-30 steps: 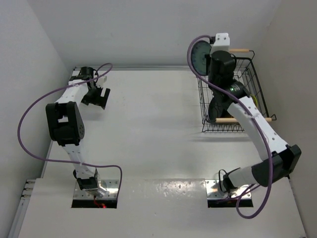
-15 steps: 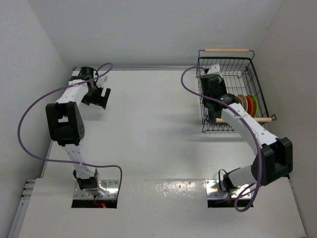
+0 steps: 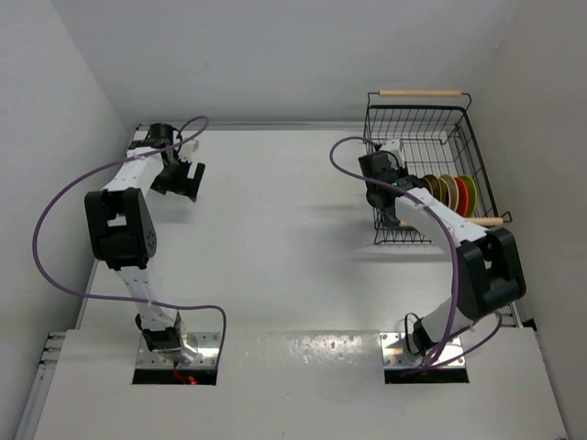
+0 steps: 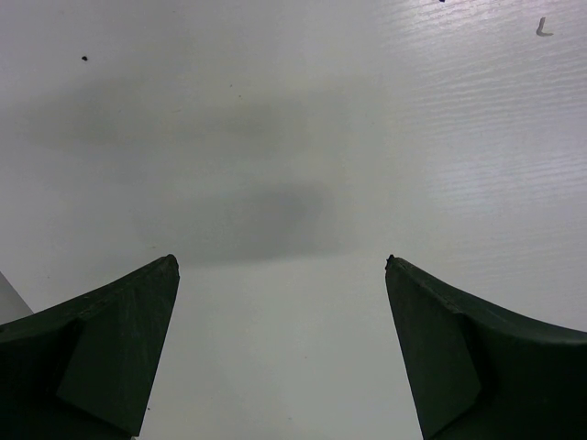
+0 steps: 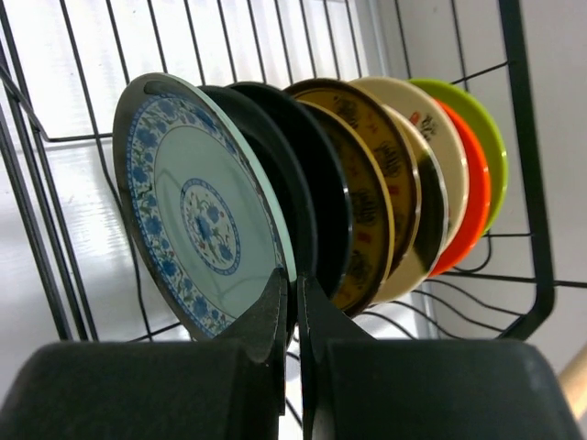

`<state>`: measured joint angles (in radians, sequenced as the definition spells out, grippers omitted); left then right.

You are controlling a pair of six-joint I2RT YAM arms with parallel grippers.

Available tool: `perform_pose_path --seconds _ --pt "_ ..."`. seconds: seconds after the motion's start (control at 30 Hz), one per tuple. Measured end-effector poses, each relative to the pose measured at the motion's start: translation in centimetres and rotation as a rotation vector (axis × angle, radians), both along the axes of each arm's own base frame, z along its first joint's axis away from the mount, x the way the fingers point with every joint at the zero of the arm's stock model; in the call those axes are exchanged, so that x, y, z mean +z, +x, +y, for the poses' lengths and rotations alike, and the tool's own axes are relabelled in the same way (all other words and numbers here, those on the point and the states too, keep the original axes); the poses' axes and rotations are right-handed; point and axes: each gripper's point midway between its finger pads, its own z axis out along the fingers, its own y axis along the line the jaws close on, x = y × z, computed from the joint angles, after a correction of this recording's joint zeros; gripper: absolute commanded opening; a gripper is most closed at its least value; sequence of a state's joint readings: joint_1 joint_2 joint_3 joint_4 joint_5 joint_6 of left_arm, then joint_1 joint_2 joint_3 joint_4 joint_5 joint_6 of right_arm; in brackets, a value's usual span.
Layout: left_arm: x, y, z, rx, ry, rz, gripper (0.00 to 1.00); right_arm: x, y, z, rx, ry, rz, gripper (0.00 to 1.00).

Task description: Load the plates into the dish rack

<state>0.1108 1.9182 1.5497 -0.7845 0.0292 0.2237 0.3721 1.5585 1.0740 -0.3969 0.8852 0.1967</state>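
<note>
The dish rack (image 3: 470, 124), a black wire basket with pale wooden handles, stands at the back right. Several plates (image 3: 449, 192) stand on edge in a row inside it. In the right wrist view they are the blue patterned plate (image 5: 197, 211), black plates (image 5: 307, 183), mustard-yellow plates (image 5: 371, 211), a cream plate (image 5: 426, 192), an orange-red plate (image 5: 468, 211) and a lime green plate (image 5: 481, 137). My right gripper (image 5: 293, 277) is shut on the blue plate's rim, at the row's near end (image 3: 401, 186). My left gripper (image 4: 281, 261) is open and empty over bare table at the back left (image 3: 186, 180).
The rack's wire wall (image 5: 527, 183) rises close to the right of the plates. White walls close in the table at the back and on both sides. The near wooden handle (image 3: 491, 221) lies just past my right forearm.
My right arm has come down from above the rack with the blue plate and set it upright at the near end of the row. The left arm has not moved.
</note>
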Motion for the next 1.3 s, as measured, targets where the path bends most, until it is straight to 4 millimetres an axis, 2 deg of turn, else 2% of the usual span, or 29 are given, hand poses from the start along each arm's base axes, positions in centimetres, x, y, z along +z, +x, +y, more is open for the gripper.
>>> perform_pose_path --seconds 0.07,0.13,0.17,0.27,0.3,0.43,0.47,0.57,0.6,0.67,0.73,0.83,0.93,1.0,1.1,1.3 --pt "0.0 0.0 0.0 0.000 0.000 0.000 1.00 -0.4 0.0 0.1 -0.010 0.010 0.000 0.01" --pt "0.0 0.0 0.0 0.000 0.000 0.000 1.00 -0.8 0.0 0.1 -0.019 0.016 0.002 0.06" --pt "0.0 0.0 0.0 0.000 -0.001 0.000 1.00 -1.0 0.0 0.2 -0.021 0.021 0.004 0.17" --pt "0.0 0.0 0.0 0.000 0.000 0.000 1.00 -1.3 -0.1 0.3 -0.027 0.029 0.009 0.32" --pt "0.0 0.0 0.0 0.000 0.000 0.000 1.00 -1.3 -0.1 0.2 -0.030 0.031 0.007 0.41" --pt "0.0 0.0 0.0 0.000 0.000 0.000 1.00 -0.6 -0.1 0.4 -0.020 0.046 -0.009 0.56" --pt "0.0 0.0 0.0 0.000 0.000 0.000 1.00 -0.2 -0.1 0.4 -0.016 0.051 -0.019 0.62" --pt "0.0 0.0 0.0 0.000 0.000 0.000 1.00 2.3 -0.2 0.2 -0.003 0.077 -0.082 0.78" --pt "0.0 0.0 0.0 0.000 0.000 0.000 1.00 3.7 -0.2 0.1 0.007 0.096 -0.119 0.89" --pt "0.0 0.0 0.0 0.000 0.000 0.000 1.00 6.4 -0.6 -0.4 0.017 0.143 -0.198 1.00" --pt "0.0 0.0 0.0 0.000 -0.001 0.000 1.00 9.4 -1.3 -1.2 0.028 0.209 -0.286 1.00" --pt "0.0 0.0 0.0 -0.001 -0.003 -0.002 1.00 13.5 -3.8 -3.4 0.006 0.323 -0.421 1.00" --pt "0.1 0.1 -0.1 -0.003 -0.008 -0.004 1.00 15.1 -7.1 -5.2 -0.040 0.395 -0.500 1.00" --pt "0.3 0.3 -0.3 -0.008 -0.018 -0.011 1.00 13.9 -9.7 -5.8 -0.082 0.428 -0.498 1.00" --pt "0.9 0.8 -0.7 -0.015 -0.041 -0.032 1.00 9.7 -13.5 -6.4 -0.179 0.468 -0.416 1.00" --pt "1.6 1.9 -1.7 -0.030 -0.077 -0.064 1.00 -1.6 -20.6 -5.9 -0.405 0.563 -0.196 1.00"
